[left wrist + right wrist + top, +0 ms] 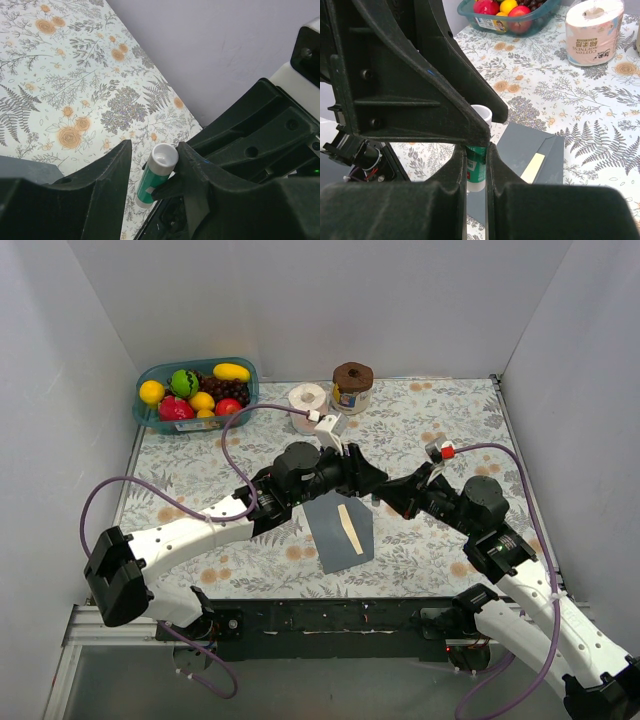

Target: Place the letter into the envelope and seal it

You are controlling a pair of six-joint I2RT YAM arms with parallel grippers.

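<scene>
The dark grey envelope (335,535) (520,145) lies flat on the floral table, just in front of both grippers. A narrow cream-tan strip (347,527) (532,167), apparently the letter's edge, shows at its mouth; the remainder of the letter is hidden. Above the envelope's far corner my right gripper (388,498) (476,150) is shut on a green glue stick (476,167) (150,185) with a white cap. My left gripper (372,485) (155,145) meets it tip to tip. Its fingers straddle the cap, which touches one finger; a gap shows at the other.
A teal bin of toy fruit (195,390) stands at the back left. A toilet roll (307,400) (594,30) and a brown-lidded jar (352,387) stand at the back middle. White walls close three sides.
</scene>
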